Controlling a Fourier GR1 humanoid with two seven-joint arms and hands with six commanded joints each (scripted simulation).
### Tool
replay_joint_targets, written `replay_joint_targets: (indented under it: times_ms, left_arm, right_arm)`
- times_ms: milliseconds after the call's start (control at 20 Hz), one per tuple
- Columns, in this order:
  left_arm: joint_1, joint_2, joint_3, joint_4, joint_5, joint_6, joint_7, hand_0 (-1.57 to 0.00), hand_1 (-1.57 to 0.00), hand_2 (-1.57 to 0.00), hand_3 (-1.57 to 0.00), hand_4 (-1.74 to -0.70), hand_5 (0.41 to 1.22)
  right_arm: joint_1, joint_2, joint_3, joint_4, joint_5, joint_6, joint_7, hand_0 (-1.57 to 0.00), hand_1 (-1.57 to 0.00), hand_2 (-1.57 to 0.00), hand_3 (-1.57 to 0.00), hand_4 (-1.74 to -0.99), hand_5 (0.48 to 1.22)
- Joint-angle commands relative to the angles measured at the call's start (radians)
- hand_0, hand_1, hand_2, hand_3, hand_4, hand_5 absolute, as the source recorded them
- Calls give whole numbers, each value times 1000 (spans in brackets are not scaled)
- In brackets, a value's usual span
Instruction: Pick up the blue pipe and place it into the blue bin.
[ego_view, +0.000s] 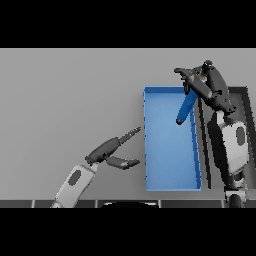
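Our right hand (200, 82) grips the blue pipe (184, 111) over the blue bin (170, 182). Our left hand (112, 150) rests open just beside the bin.

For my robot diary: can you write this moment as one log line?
right hand: holds blue pipe | pipe: tilted over blue bin | left hand: open, idle

White-and-grey forearms with dark oval insets; dark left hand (107, 148); dark right hand (202, 82)
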Motion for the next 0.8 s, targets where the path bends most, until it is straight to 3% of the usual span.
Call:
replay_joint_targets:
  times_ms: [0,200,350,450,550,600,650,700,750]
  left_arm:
    - [5,7,1,-3,4,-5,-12,1,1,1,1,-877,483]
    - [13,7,-6,-12,3,-6,-9,1,1,1,1,-868,481]
    - [18,-1,-11,-8,2,-4,-14,1,1,1,1,-877,479]
    - [14,2,-10,-2,-4,-3,-10,1,1,1,1,-880,475]
    - [14,0,-15,-8,-4,-3,-12,1,1,1,1,-883,479]
    - [13,-9,-19,-7,-7,1,-5,1,1,1,1,-885,481]
    - [11,-6,-20,1,-11,0,-9,1,1,1,1,-886,483]
    - [7,-9,-16,-1,-9,3,0,1,1,1,1,-885,486]
    - [7,-7,-16,-1,-11,5,3,1,1,1,1,-883,490]
  right_arm:
    - [48,5,8,-5,13,-22,13,-1571,-1571,-1571,-1571,-1499,1221]
    - [177,-2,31,-18,46,-102,79,-1571,-1571,-1571,-1571,-1499,1221]
    - [276,-25,85,-6,47,-175,80,-1571,-1571,-1571,-1571,-1499,1221]
    - [317,-68,136,0,20,-210,81,-1571,-1571,-1571,-1025,-1586,1221]
    - [345,-132,217,18,-22,-235,81,-1571,-1571,-1571,-681,-1642,1221]
    - [359,-167,273,24,-48,-263,81,-1571,-1571,-1571,-617,-1662,1221]
    - [365,-206,323,32,-88,-299,81,-1571,-1571,-1571,-808,-1617,1199]
    - [362,-247,378,52,-147,-345,81,-1571,-1514,-1454,-960,-1573,1188]
    - [351,-261,415,76,-192,-366,81,-1257,-1211,-1163,-768,-1515,1176]
